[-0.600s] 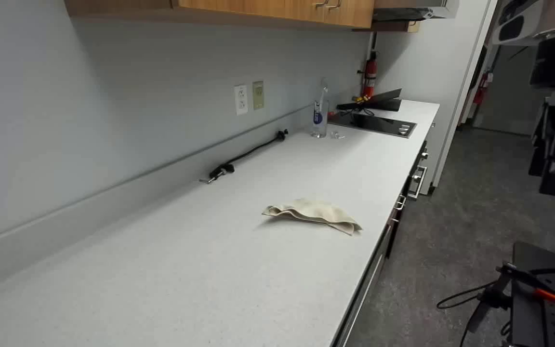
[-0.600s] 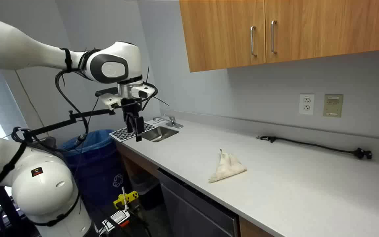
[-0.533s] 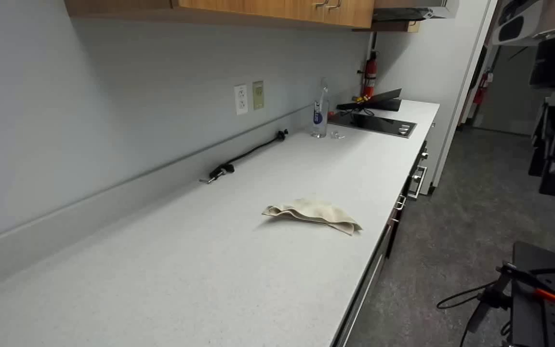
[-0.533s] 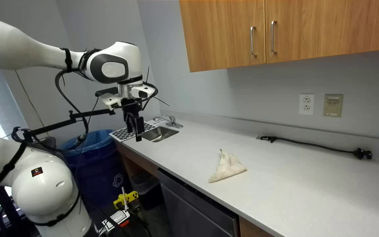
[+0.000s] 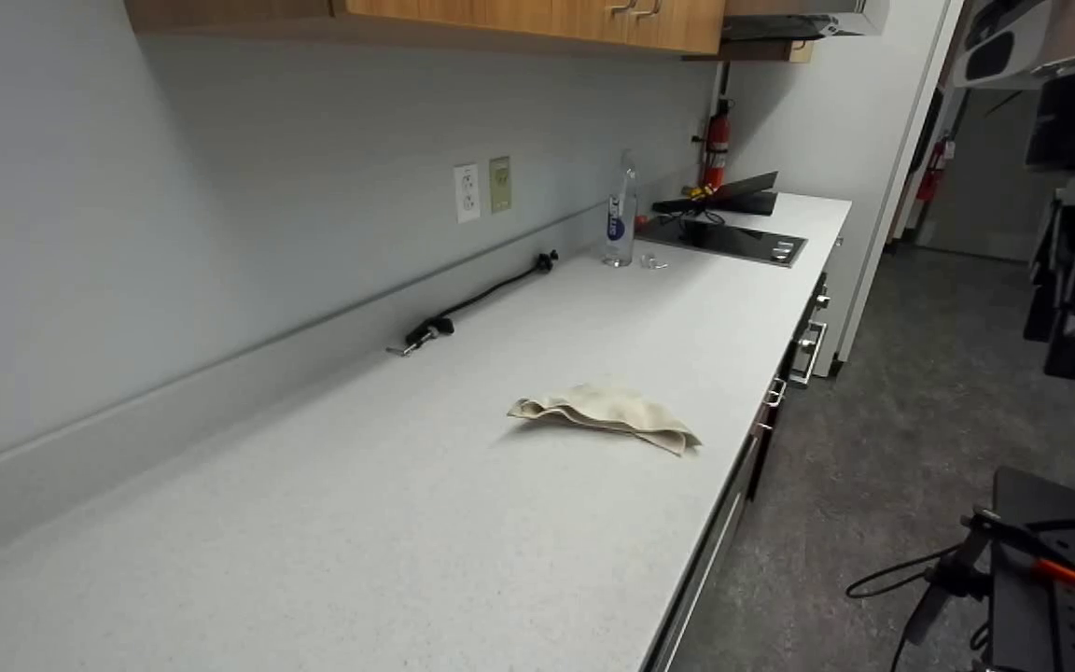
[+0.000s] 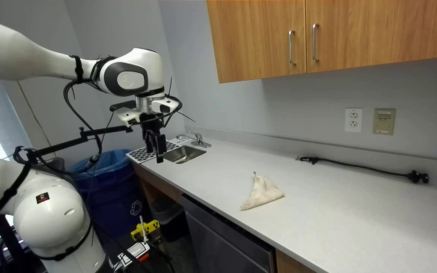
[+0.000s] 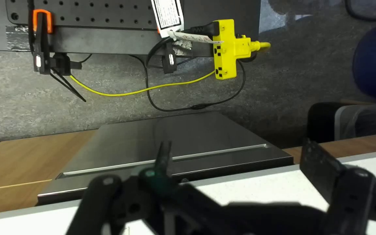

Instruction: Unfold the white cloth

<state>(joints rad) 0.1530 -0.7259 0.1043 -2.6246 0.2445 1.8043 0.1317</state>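
Nothing has visibly shifted since the earlier frames: hand (image 7: 238,151), arm (image 6: 133,74) and white cloth (image 6: 263,194) keep their places. Hand state: fingers (image 7: 320,169) spread wide apart, tips pointing down in both exterior views. Cloth: on the counter (image 6: 347,223), lower than the hand and well apart from it. Still folded, creased into a rough triangle (more cream than true white), its layered edge (image 5: 607,422) lifting slightly in an exterior view. Sink (image 6: 188,153): just beyond the hand in an exterior view, with the tap (image 6: 199,141) behind it. Black cord (image 6: 362,167): farther from the hand than the cloth, lying by the wall (image 6: 309,98). Wooden cupboard (image 6: 328,34): higher than the hand. Wrist view, below the hand: steel panel (image 7: 201,133), strip of counter, yellow outlet block (image 7: 225,49), plus a blue bin (image 7: 375,65) off to one side.
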